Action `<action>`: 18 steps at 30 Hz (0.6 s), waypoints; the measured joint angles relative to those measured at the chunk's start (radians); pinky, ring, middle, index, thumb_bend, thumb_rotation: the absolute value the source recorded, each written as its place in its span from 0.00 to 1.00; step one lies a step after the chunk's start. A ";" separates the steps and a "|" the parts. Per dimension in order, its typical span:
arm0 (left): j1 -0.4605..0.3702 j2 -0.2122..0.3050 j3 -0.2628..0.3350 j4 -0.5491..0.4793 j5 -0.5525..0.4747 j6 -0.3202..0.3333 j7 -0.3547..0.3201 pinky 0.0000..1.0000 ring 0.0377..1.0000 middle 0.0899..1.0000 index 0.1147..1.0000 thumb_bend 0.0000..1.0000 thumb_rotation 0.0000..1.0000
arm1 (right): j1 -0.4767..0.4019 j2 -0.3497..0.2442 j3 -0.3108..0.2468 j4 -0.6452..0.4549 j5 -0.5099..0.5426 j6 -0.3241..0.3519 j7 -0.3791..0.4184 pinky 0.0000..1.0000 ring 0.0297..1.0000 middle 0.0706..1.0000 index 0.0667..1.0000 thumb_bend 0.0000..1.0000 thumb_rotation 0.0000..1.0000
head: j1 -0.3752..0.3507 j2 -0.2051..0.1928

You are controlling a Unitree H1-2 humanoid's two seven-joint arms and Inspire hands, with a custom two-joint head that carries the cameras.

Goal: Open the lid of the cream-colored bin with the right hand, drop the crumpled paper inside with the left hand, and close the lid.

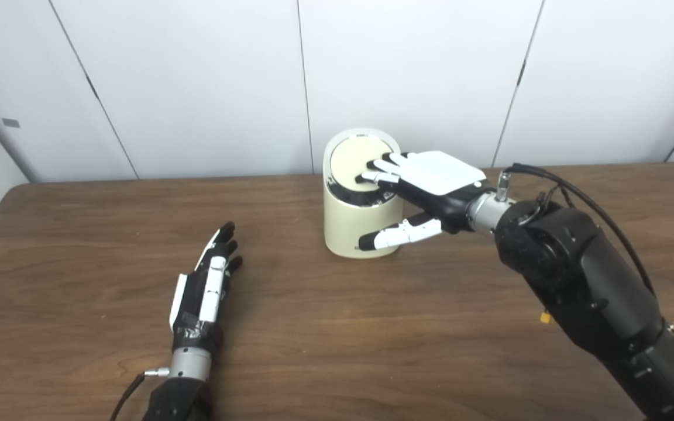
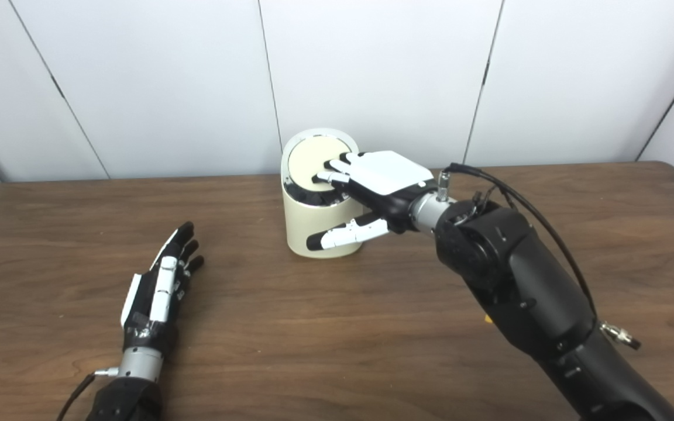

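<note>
The bin (image 1: 353, 231) stands at the back middle of the table (image 1: 372, 351). The right hand (image 1: 425, 187) lies on its lid (image 1: 356, 161) from the right. The left hand (image 1: 205, 289) lies on the table, well left of and before the bin.

You won't find any text you can read here. The bin (image 1: 356, 231) carries a small dark mark on the far edge of its rim, above the lid (image 1: 356, 161), but it is too small and blurred to make out.
</note>
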 measured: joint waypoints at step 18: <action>0.000 -0.002 0.000 -0.001 -0.004 0.007 -0.006 0.98 0.99 0.99 0.95 0.55 0.81 | 0.044 0.044 -0.122 -0.013 0.096 0.030 -0.041 0.96 1.00 1.00 0.96 0.65 1.00 | 0.017 0.003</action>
